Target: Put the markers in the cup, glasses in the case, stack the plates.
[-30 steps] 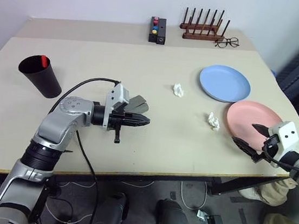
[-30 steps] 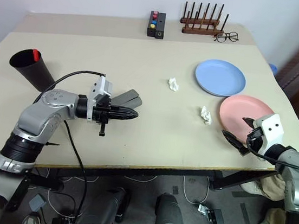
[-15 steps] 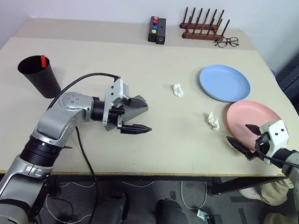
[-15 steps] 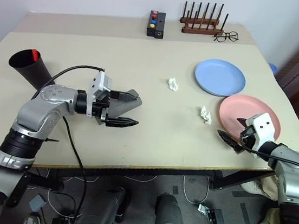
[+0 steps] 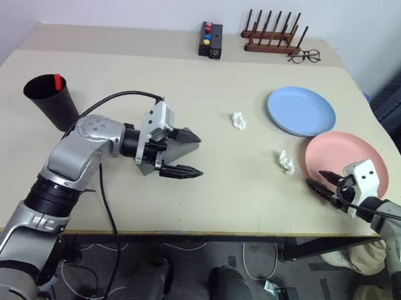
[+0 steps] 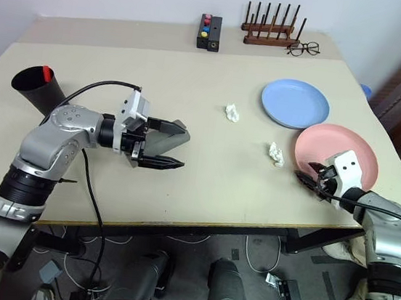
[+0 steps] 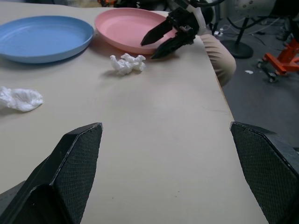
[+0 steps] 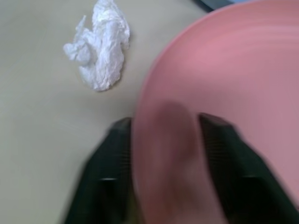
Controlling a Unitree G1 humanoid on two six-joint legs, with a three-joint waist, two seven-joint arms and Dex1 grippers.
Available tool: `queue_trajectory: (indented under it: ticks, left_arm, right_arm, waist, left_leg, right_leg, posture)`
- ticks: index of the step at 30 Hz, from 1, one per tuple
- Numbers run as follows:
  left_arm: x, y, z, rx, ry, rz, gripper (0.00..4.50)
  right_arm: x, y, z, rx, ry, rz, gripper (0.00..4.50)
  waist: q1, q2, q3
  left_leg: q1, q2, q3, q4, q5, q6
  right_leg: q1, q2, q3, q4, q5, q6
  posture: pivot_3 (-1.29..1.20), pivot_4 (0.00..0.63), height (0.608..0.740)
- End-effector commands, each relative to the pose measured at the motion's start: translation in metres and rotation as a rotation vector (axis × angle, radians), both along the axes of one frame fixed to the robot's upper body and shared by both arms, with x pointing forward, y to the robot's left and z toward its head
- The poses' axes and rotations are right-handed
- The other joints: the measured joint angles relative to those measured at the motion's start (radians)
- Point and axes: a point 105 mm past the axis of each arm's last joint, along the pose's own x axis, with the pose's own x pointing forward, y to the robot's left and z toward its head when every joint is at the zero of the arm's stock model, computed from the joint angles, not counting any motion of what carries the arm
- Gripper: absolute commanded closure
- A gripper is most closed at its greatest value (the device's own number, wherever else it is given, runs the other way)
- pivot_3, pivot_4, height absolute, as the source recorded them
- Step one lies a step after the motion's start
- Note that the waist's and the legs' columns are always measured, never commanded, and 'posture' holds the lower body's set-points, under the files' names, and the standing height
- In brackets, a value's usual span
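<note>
My left gripper (image 5: 196, 155) stands open near the middle of the table, its fingers (image 7: 70, 177) spread wide above and below the grey case (image 5: 180, 140). The glasses are at the back of the table. At the far left the black cup (image 5: 54, 105) holds a red-capped marker (image 5: 59, 82). To the right, the light blue plate (image 5: 301, 111) lies flat, and the pink plate (image 5: 346, 155) lies nearer the front edge. My right gripper (image 5: 321, 183) is closing on the pink plate's near-left rim (image 8: 159, 140), one finger on each side of it.
Two crumpled white tissues (image 5: 240, 120) (image 5: 285, 161) lie between the case and the plates. At the table's back stand a wooden peg rack (image 5: 272, 40), thin-framed spectacles (image 5: 305, 57) and a black box with coloured buttons (image 5: 212, 40). The table's right edge is close to the pink plate.
My left gripper has gone from shut to wide open, staying in place. My right gripper has dropped forward onto the pink plate's rim and begun closing on it.
</note>
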Motion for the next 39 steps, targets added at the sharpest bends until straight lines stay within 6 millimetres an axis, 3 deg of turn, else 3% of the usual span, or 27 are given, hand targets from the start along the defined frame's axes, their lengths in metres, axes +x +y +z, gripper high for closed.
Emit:
queue_trajectory:
  ticks: [1, 11, 21, 28, 39]
  left_arm:
    - [0.0, -0.001, 0.012, 0.008, -0.06, -0.024, 0.0]
    - [0.003, -0.001, 0.014, 0.01, -0.076, -0.025, 0.0]
    - [0.008, -0.001, 0.012, -0.004, -0.09, 0.015, 0.0]
    - [0.008, -0.002, 0.01, -0.02, -0.089, 0.042, 0.0]
    - [0.002, 0.006, 0.012, -0.059, -0.089, 0.153, 0.0]
  right_arm:
    - [0.003, -0.002, 0.005, -0.014, -0.02, -0.004, 4.39]
    - [0.008, -0.003, 0.013, -0.044, -0.062, -0.02, 4.45]
    - [0.022, 0.004, 0.058, -0.254, -0.219, -0.015, 4.45]
    - [0.056, 0.035, 0.099, -0.318, -0.365, 0.083, 4.45]
    - [0.11, 0.056, 0.095, -0.368, -0.314, 0.174, 4.45]
  waist:
    - [-0.002, 0.0, 0.0]
    - [0.0, 0.0, 0.0]
    - [-0.002, 0.001, 0.001]
    - [-0.004, 0.003, 0.003]
    - [-0.007, 0.004, 0.005]
  left_leg:
    - [0.0, 0.0, 0.0, 0.0, 0.0, 0.0]
    - [0.0, 0.0, 0.0, 0.0, 0.0, 0.0]
    - [0.0, 0.0, 0.0, 0.0, 0.0, 0.0]
    - [-0.001, 0.0, 0.0, -0.001, 0.0, 0.0]
    - [-0.001, -0.001, 0.001, -0.002, 0.0, 0.0]
  right_leg:
    - [0.0, 0.0, 0.0, 0.0, 0.0, 0.0]
    - [0.0, 0.0, 0.0, -0.001, 0.0, 0.0]
    - [-0.001, 0.0, 0.0, -0.001, 0.0, 0.0]
    - [-0.002, 0.0, 0.0, -0.001, 0.001, 0.002]
    - [-0.002, 0.001, 0.0, -0.002, 0.002, 0.003]
  posture:
    - [0.0, 0.15, 0.74]
    - [0.0, 0.15, 0.74]
    - [0.0, 0.15, 0.74]
    - [0.0, 0.15, 0.74]
    - [0.0, 0.15, 0.74]
